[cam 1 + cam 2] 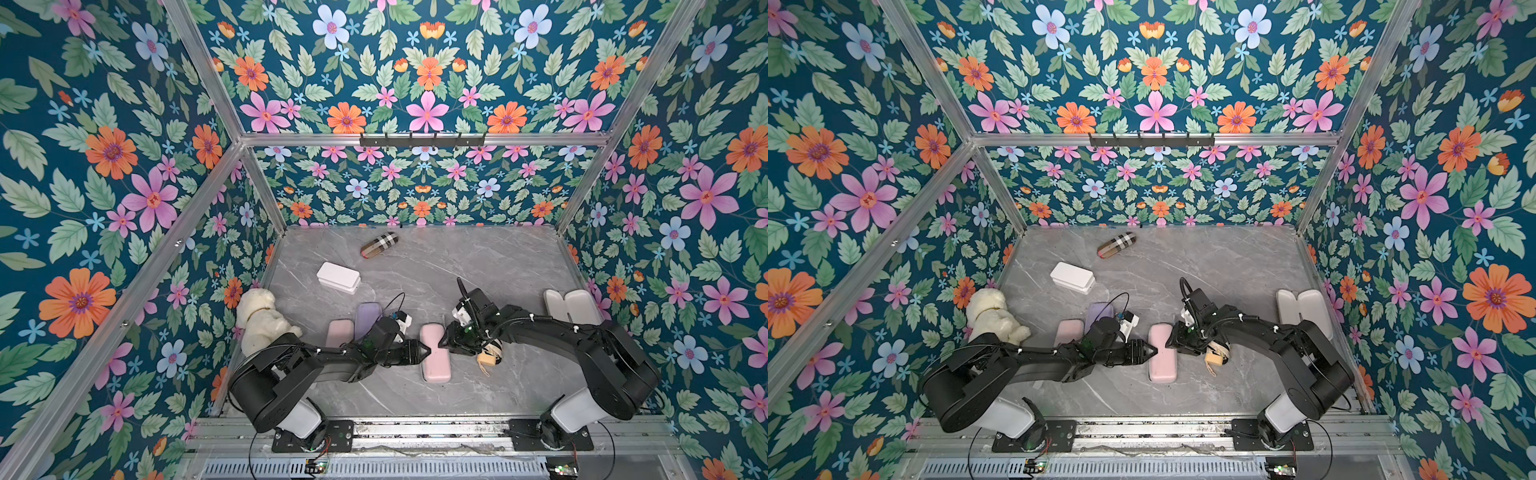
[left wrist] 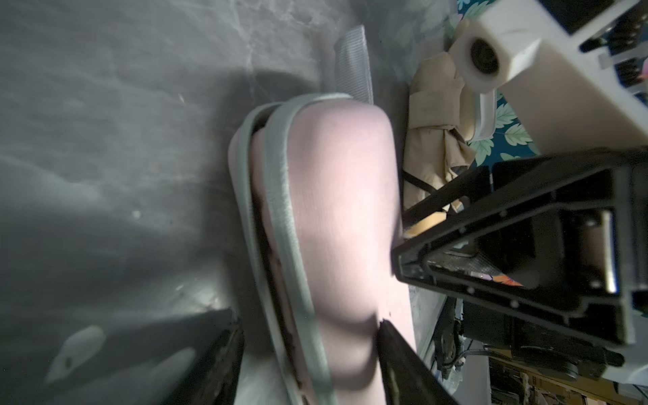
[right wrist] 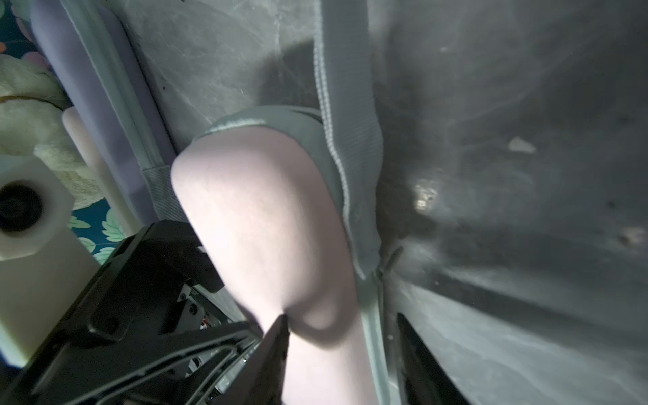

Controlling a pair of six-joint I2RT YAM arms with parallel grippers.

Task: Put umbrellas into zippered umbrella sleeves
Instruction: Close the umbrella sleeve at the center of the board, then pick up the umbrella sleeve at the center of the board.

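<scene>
A pink zippered sleeve (image 1: 435, 357) (image 1: 1163, 357) lies closed at mid-table between both arms. My left gripper (image 1: 424, 351) (image 2: 308, 317) is open around one long side: one fingertip (image 2: 385, 329) rests on the lid, the other stands clear of the grey zipper band (image 2: 280, 196). That band gapes slightly, showing pink inside. My right gripper (image 1: 444, 338) (image 3: 342, 317) is open around the opposite side, one fingertip (image 3: 280, 326) on the lid. A cream umbrella (image 1: 490, 358) (image 2: 434, 140) lies under the right arm. An open sleeve (image 1: 571, 306) sits far right.
A lavender sleeve (image 1: 368, 316) and another pink sleeve (image 1: 340, 332) lie behind the left arm, beside a white plush toy (image 1: 262, 320). Farther back are a white box (image 1: 338, 277) and a tan plaid roll (image 1: 379, 245). Floral walls close in the table (image 1: 478, 266).
</scene>
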